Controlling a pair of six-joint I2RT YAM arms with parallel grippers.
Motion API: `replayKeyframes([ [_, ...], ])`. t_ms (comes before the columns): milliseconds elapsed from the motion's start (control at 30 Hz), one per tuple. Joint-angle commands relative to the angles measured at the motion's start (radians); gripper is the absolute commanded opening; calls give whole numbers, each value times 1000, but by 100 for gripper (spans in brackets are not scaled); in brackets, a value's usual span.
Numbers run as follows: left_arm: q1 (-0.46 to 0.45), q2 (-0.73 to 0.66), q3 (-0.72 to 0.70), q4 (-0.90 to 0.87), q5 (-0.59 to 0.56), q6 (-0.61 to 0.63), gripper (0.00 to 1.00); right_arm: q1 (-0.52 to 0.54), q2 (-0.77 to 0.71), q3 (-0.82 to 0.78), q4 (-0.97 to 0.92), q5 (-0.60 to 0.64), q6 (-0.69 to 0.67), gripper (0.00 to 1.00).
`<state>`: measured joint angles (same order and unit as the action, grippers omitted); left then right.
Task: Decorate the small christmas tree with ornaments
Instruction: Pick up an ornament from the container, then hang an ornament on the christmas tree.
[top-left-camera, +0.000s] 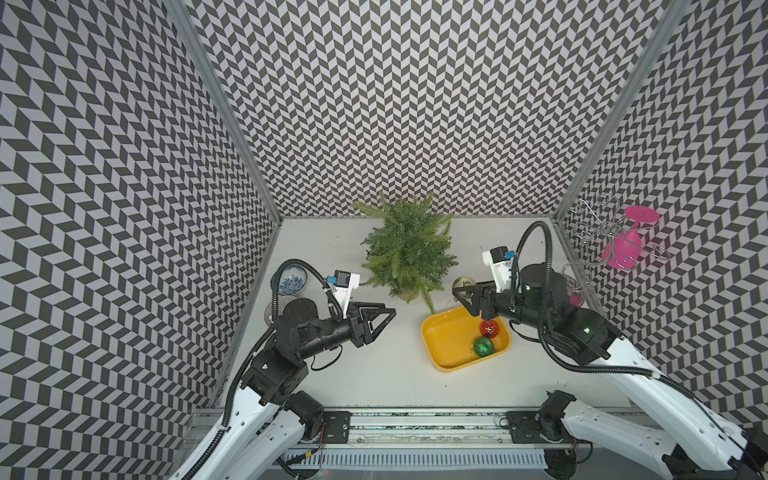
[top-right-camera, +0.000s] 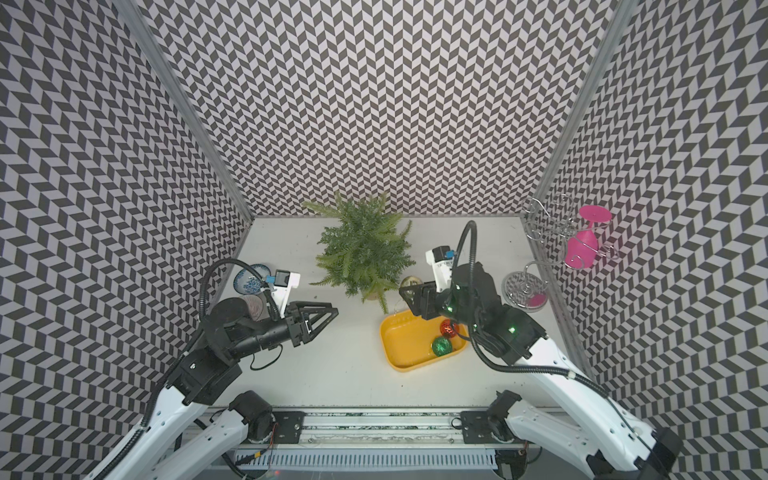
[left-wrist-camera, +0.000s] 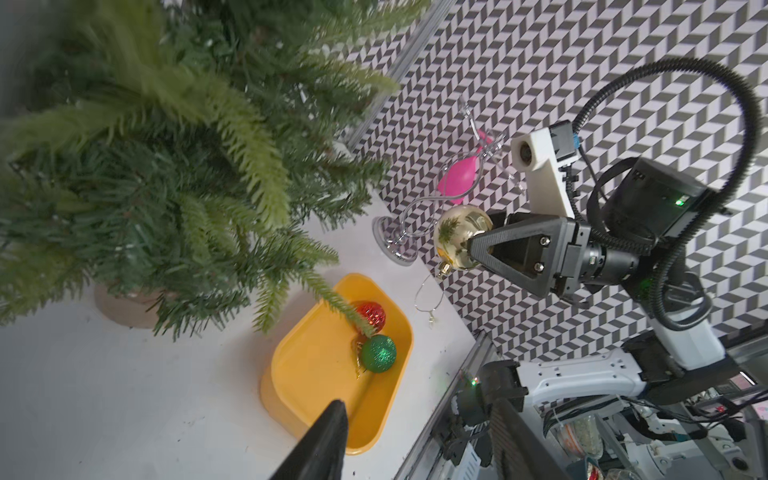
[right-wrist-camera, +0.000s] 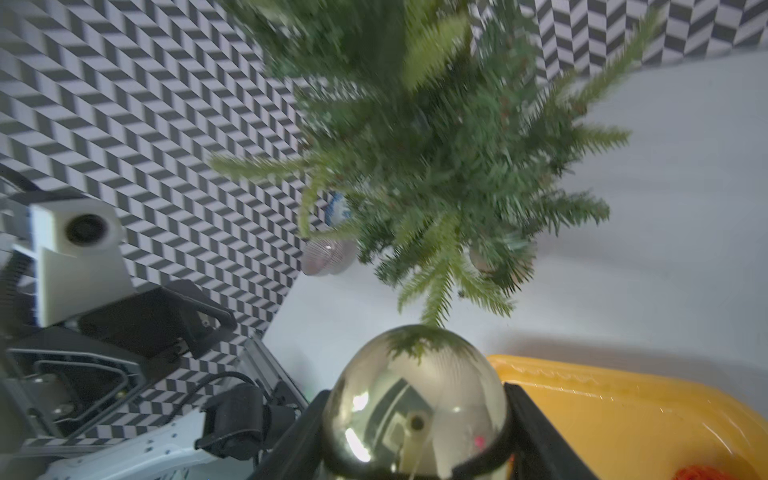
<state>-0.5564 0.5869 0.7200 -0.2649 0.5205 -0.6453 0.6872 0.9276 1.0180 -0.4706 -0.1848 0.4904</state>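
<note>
White table (top-left-camera: 374, 374); tree (top-left-camera: 409, 245) upright; gold bauble (left-wrist-camera: 451, 232) cap-down in R gripper (right-wrist-camera: 415, 419)

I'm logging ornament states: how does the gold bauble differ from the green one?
The gold bauble is smooth and mirror-like, reflecting the tree; the green bauble is glittery. The gold bauble is gripped in the right claw, raised off the table; the green bauble lies loose in the yellow tray. Both are round, and neither hangs on the tree.
</note>
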Motion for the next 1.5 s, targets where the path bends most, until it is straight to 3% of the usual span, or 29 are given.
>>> replayKeyframes([
  [0,-11,3,44,88,-23,4,54,5,7,34,130,-32,28,60],
  [67,-18,24,60,116,-27,7,50,5,30,54,158,-56,38,60],
  [400,-54,123,121,160,-35,45,50,5,97,134,193,-97,19,60],
  [900,-51,245,148,229,-67,83,34,5,229,266,240,-183,-10,60],
  [1467,-7,330,206,230,-95,127,37,5,341,340,303,-189,-22,60],
])
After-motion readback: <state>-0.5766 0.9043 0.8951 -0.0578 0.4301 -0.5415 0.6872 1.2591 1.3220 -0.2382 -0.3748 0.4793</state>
